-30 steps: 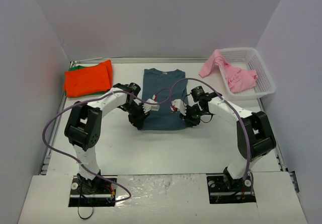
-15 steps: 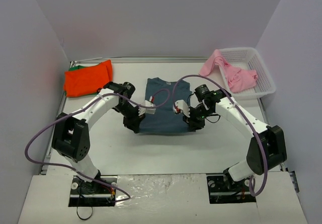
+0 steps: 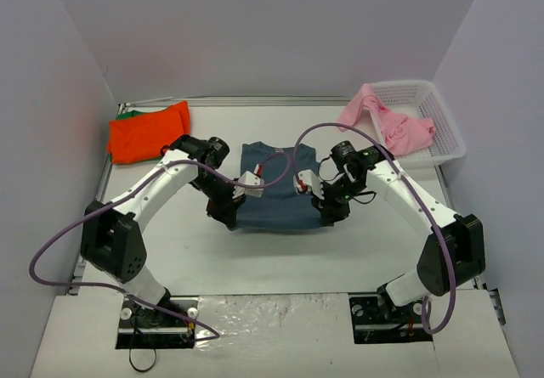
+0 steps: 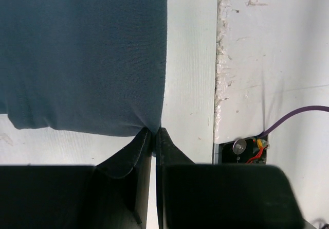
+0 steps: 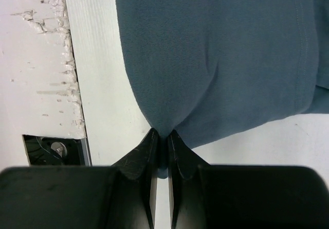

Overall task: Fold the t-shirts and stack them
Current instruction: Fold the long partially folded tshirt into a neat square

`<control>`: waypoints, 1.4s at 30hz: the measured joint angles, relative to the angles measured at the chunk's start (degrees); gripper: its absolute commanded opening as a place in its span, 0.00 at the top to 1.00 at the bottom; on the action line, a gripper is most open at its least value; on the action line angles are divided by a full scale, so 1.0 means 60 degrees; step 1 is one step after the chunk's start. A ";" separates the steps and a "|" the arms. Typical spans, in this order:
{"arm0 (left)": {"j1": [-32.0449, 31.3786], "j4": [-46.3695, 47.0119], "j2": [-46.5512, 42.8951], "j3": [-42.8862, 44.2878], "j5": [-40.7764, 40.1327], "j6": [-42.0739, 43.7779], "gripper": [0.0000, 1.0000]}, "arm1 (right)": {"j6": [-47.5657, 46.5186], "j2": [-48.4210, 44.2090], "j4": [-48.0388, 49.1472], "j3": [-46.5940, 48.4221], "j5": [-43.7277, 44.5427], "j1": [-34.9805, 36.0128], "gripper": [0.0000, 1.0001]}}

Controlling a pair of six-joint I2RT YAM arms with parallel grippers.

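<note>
**Dragging by the hem, both corners pinched**

From above: shows the dark slate-blue soft cloth t-shirt (image 3: 276, 193) spread mid-way across the white table (image 3: 280, 263), collar away from the bases. Puts it clearly nearer those bases than a second ago, with the collar edge well short of where it lay. Catches the left gripper (image 3: 228, 215) and the right gripper (image 3: 330, 213) at the two near hem corners, elbows swung outward and back since then. Reads as a straightening drag or the start of the first fold; cannot tell which. Leaves the bright orange-red folded t-shirt (image 3: 146, 133) unmoved at far left, with a sliver of green t-shirt (image 3: 127, 115) beneath it. Leaves the light pink t-shirt (image 3: 384, 123) as before, draped over the rim of the white plastic lattice basket (image 3: 446, 136).

Left wrist: finds the left gripper (image 4: 154, 132) squeezed tight on the hem corner, blue cloth running smooth away from the pinch.

Right wrist: same again for the right gripper (image 5: 160, 135), clamped on its corner. Shows creases fanning out from the pinch, so probably under tension.

For the task: still means no fold in the blue one, and the pink one untouched.
</note>
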 measured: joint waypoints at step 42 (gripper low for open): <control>0.0780 0.3311 0.0149 0.1326 -0.1916 -0.2029 0.98 | 0.0062 0.3337 0.0882 0.4444 0.0182 -0.1169 1.00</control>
